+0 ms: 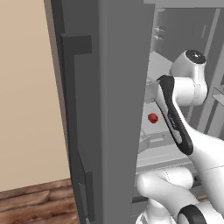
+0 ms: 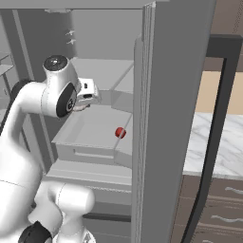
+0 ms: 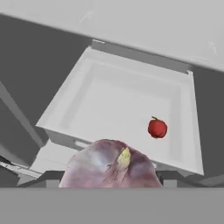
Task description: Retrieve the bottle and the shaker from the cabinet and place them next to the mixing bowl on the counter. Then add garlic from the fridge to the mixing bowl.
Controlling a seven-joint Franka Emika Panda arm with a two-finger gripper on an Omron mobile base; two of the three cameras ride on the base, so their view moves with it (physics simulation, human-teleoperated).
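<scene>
I am reaching into the open fridge [image 2: 95, 71], between its pale grey shelves. A purple-white garlic bulb [image 3: 111, 164] with a yellowish tip sits right in front of the hand camera and covers both fingertips. My gripper [image 2: 83, 106] is shut on it, and a sliver of the bulb shows under the hand. Below the gripper lies a wide white fridge tray [image 3: 87, 100]. The fridge door [image 1: 113, 109] stands open at my side with its long bar handle [image 1: 78, 131]. A strip of the marble counter [image 2: 223, 142] shows past the door.
A small red fruit [image 3: 157, 127] lies in the tray's right part, also seen as the red fruit [image 1: 152, 118] and the red fruit [image 2: 120, 133]. The door's edge [image 2: 166, 118] hems the arm in on one side. Brown base cabinets [image 2: 213, 209] sit under the counter.
</scene>
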